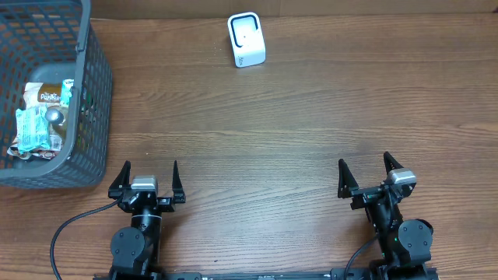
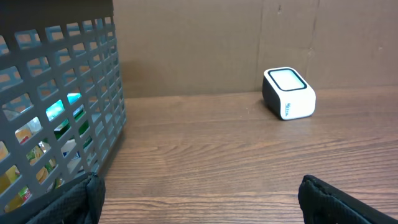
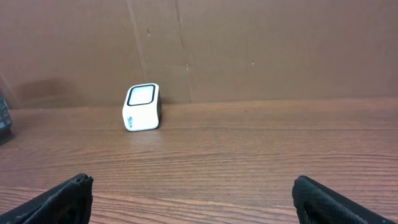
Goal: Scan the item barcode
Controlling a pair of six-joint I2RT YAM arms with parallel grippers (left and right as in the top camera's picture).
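A white scanner (image 1: 247,40) with a dark-rimmed window stands at the table's far middle; it also shows in the left wrist view as the scanner (image 2: 289,93) and in the right wrist view as the scanner (image 3: 142,107). Packaged items (image 1: 43,117), among them a brown snack bag and a teal packet, lie in the grey basket (image 1: 93,93) at the far left. My left gripper (image 1: 148,178) rests open near the front edge, just right of the basket's near corner, nothing between its fingers. My right gripper (image 1: 366,175) stands open at the front right, empty too.
The basket's mesh wall (image 2: 62,106) fills the left of the left wrist view. A brown cardboard wall (image 3: 249,43) backs the table behind the scanner. Bare wood table (image 1: 257,140) lies between the grippers and the scanner.
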